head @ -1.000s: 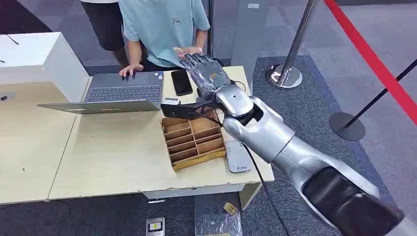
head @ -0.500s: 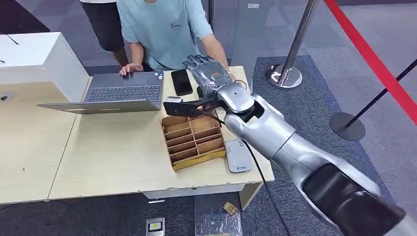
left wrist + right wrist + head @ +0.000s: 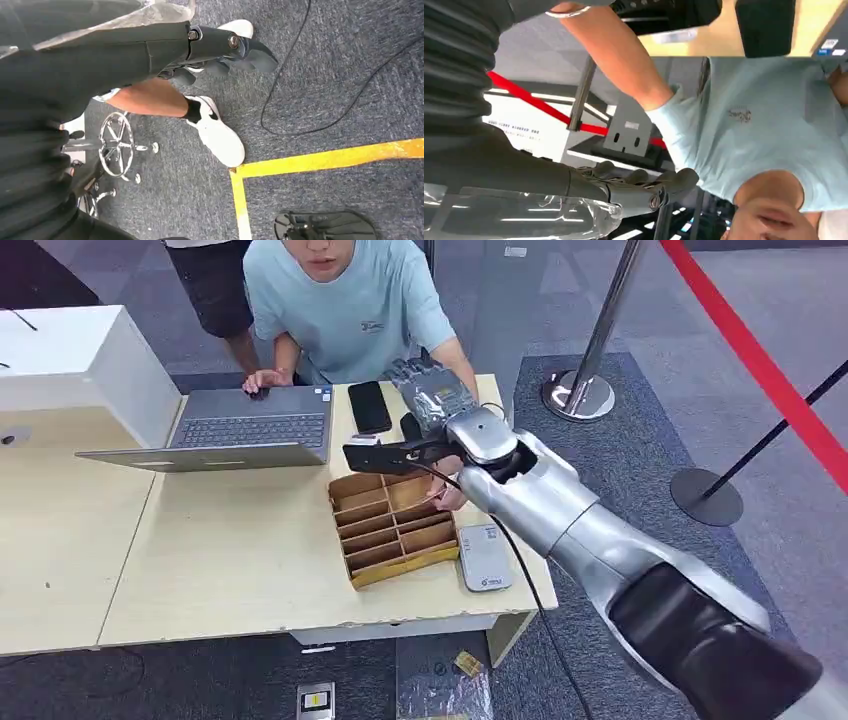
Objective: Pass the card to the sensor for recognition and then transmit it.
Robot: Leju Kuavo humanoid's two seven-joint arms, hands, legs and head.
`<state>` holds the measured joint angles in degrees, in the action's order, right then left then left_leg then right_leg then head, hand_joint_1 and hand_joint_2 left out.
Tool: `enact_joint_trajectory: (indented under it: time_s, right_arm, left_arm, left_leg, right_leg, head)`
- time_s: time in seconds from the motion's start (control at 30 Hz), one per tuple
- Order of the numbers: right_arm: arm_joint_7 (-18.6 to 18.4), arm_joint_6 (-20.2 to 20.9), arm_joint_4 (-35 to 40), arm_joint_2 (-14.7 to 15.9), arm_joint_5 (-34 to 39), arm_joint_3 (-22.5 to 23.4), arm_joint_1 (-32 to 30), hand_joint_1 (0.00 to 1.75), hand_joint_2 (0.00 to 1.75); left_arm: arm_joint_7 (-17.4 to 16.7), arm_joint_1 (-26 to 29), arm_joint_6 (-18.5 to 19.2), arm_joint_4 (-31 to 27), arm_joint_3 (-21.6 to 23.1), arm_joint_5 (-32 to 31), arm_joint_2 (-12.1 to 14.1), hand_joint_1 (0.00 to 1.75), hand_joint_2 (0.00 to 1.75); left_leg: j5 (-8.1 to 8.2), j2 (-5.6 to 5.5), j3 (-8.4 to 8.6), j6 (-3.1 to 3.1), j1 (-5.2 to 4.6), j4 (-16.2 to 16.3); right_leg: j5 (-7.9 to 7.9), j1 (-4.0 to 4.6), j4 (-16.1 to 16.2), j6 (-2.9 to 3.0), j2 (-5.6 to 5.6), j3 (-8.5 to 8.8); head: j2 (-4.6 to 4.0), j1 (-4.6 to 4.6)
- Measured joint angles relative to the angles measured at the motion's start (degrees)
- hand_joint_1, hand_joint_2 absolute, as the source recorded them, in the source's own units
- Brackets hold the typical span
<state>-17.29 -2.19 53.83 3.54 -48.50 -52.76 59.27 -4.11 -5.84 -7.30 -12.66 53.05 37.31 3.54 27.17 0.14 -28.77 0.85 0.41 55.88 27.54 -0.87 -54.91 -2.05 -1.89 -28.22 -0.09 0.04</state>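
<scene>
One white box (image 3: 85, 360) is noted at the table's (image 3: 230, 560) far left. Just right of it an open laptop (image 3: 250, 428) is set, with a person's (image 3: 350, 310) hand laid at its far edge. The person, in a light blue shirt, is seen leaning in from the far side. A black phone (image 3: 369, 406) is laid flat beside the laptop. Nearer the front, a wooden tray (image 3: 393, 525) with slotted compartments is placed, and a grey sensor (image 3: 484, 558) is laid flat just beside its right wall.

The right hand (image 3: 432, 390) is held out over the far table edge, above and beyond the tray, close to the person's chest. Its fingers (image 3: 649, 186) are seen stretched out, side by side and a little apart, with nothing gripped in the wrist view. The person's other hand (image 3: 447, 495) is seen under the silver forearm, at the tray's right edge. Where the card lies cannot be told: that hand is mostly hidden by the arm.

Right of the table, a chrome post (image 3: 590, 380) on a round base and a red belt (image 3: 760, 360) are noted over grey carpet.

The left hand (image 3: 227, 47) is hung over carpet with a yellow line (image 3: 320, 160), its fingers loosely extended, nothing held. A white shoe (image 3: 217, 135) is seen near it.
</scene>
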Motion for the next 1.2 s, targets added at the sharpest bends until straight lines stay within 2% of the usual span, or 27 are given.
enact_joint_trajectory:
  time_s: [1.07,1.1,1.13,1.17,1.2]
  right_arm:
    - [0.0,1.6,-1.9,0.3,1.0,-0.5,-3.2,0.0,1.75]
    - [0.0,1.7,-1.9,0.3,1.0,-0.5,-3.2,0.26,1.75]
    - [0.0,1.8,-1.8,0.3,1.0,-0.5,-3.3,0.82,1.75]
    - [0.0,1.9,-1.7,0.4,1.0,-0.5,-3.4,1.29,1.75]
    - [0.0,1.9,-1.5,0.5,1.0,-0.5,-3.6,1.57,1.75]
  left_arm:
    - [0.2,0.0,-0.2,0.0,0.4,0.7,0.0,0.0,1.75]
    - [0.3,0.0,-0.2,0.0,0.4,0.8,0.0,0.0,1.75]
    - [0.3,0.0,-0.2,0.0,0.4,0.8,0.0,0.0,1.75]
    - [0.4,0.0,-0.3,0.0,0.4,0.8,0.0,0.0,1.75]
    - [0.3,0.0,-0.4,0.0,0.4,0.8,0.0,0.0,1.75]
  left_leg:
    - [0.0,0.01,0.0,0.0,0.0,0.0]
    - [0.0,0.01,0.0,0.0,0.0,0.0]
    - [0.0,0.01,0.0,0.0,0.0,0.0]
    - [0.0,0.01,0.0,0.0,0.0,0.0]
    - [0.0,0.01,0.0,0.0,0.0,0.0]
  right_leg:
    - [0.0,0.0,0.0,0.0,0.01,-0.01]
    - [0.0,0.0,0.0,0.0,0.01,-0.01]
    - [0.0,0.0,0.0,0.0,0.01,-0.01]
    - [0.0,0.0,0.0,0.0,0.01,-0.01]
    - [0.0,0.0,0.0,0.0,0.01,-0.01]
  head:
    - [0.0,0.0]
    - [0.0,-0.02]
    - [0.0,0.0]
    - [0.0,0.0]
    - [0.0,0.0]
